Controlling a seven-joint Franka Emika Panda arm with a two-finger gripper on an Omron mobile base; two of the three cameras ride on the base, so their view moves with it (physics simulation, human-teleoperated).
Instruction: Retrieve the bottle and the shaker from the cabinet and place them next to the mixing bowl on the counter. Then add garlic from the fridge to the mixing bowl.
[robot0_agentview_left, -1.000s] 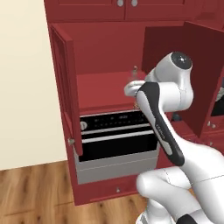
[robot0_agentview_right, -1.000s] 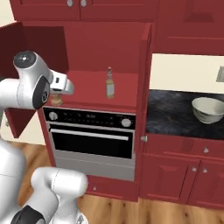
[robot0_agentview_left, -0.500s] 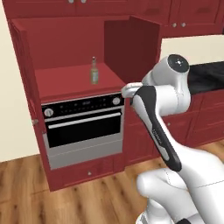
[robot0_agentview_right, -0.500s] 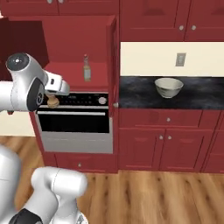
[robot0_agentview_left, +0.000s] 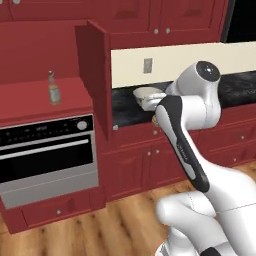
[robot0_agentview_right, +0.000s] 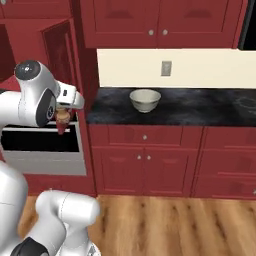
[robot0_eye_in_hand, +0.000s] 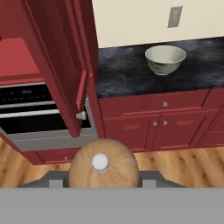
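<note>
Holding shaker (robot0_eye_in_hand: 104, 165), bottle (robot0_agentview_left: 53, 88) shelved, left view

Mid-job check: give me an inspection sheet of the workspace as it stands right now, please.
Surface: black counter carrying the mixing bowl.
Job's things: bottle upright in the open cabinet above the oven; shaker in the gripper, away from the counter.
Clutter: nothing seen.
Grippers: gripper shut on the shaker.
Cables: nothing seen.
Surroundings: open cabinet door, wall outlet, red drawers, wood floor.
</note>
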